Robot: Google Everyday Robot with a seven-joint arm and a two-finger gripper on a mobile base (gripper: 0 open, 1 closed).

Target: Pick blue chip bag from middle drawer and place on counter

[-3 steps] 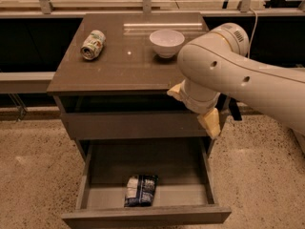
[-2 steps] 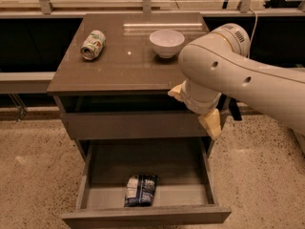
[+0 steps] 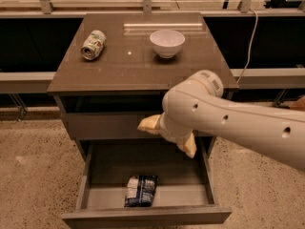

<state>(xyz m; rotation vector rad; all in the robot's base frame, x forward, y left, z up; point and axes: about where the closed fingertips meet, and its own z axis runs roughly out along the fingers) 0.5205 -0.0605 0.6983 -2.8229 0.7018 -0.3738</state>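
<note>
Blue chip bag (image 3: 141, 191): lies flat near the front of the middle drawer (image 3: 183, 195), which stands pulled out, giving access from above. End effector (image 3: 167, 136): above the drawer's rear, below the counter surface (image 3: 128, 68), apart from the bag; gripper is open. Surface carries drink can (image 3: 93, 45) and white bowl (image 3: 167, 42); its front looks suitable for placement.
</note>
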